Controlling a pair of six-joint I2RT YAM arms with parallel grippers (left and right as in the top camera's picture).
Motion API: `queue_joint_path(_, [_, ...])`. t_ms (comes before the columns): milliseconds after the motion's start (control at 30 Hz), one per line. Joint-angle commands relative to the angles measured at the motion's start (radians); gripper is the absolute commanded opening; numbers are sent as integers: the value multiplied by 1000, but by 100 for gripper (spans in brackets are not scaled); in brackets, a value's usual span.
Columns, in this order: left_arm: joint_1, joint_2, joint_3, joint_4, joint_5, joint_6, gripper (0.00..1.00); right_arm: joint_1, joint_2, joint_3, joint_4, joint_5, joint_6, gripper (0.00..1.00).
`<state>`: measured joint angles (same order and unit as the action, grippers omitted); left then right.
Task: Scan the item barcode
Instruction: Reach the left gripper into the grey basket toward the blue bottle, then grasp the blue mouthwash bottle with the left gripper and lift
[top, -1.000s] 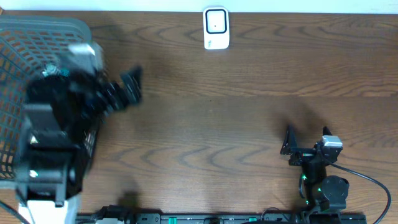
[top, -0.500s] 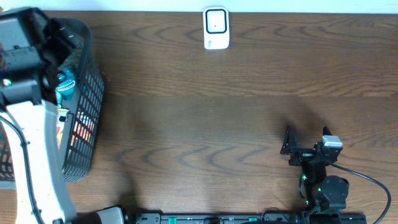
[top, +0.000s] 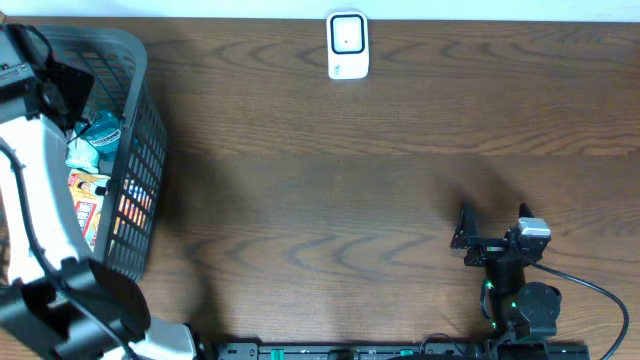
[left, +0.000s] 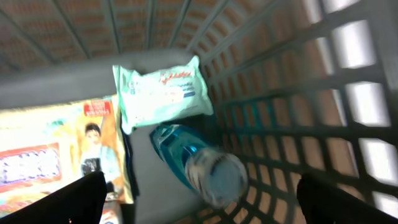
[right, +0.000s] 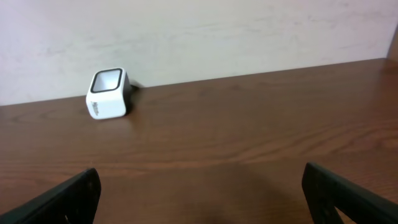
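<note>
As we look down from above, the brown wooden table (top: 350, 170) fills nearly the whole view. Our white left arm (top: 40, 210) runs up the left edge from the near corner and reaches over the grey mesh basket (top: 140, 150), which stands at the table's far left. Our right arm (top: 510, 280) sits low at the near right, well apart from the basket.

A small white scanner (top: 347, 45) stands at the far edge of the table, near the middle, with its dark window turned up.

Inside the basket we see three items. A flat printed box (left: 56, 155) lies to the left. A mint-green pack of wipes (left: 163, 93) lies just beside it, near the basket wall. A teal bottle (left: 199, 165) stands upright below the pack, its clear cap on top. We cannot tell which of them carries the barcode.

Spread wide apart above these items, the left fingers (left: 68, 202) hold nothing and touch none of them. Just as wide, the right fingers (right: 56, 199) hang over bare table, empty, facing the scanner from well away.
</note>
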<state>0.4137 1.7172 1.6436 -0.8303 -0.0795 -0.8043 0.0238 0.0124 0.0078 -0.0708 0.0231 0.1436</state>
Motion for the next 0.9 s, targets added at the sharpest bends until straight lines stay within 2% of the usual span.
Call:
queue_joint_path(0, [7, 45, 21, -2, 34, -109, 98, -3, -6, -2, -2, 8, -14, 99])
queue_joint_path(300, [7, 135, 21, -5, 46, -201, 98, -3, -6, -2, -2, 8, -14, 99])
queue_joint_path(467, [4, 187, 21, 50, 50, -203, 98, -3, -6, -2, -2, 8, -14, 99])
queue_joint_path(767, [4, 254, 11, 39, 70, -204, 100, -3, -6, -2, -2, 8, -14, 99])
queue_joint_path(867, [4, 269, 11, 31, 100, -203, 84, -3, -6, -2, -2, 8, -14, 99])
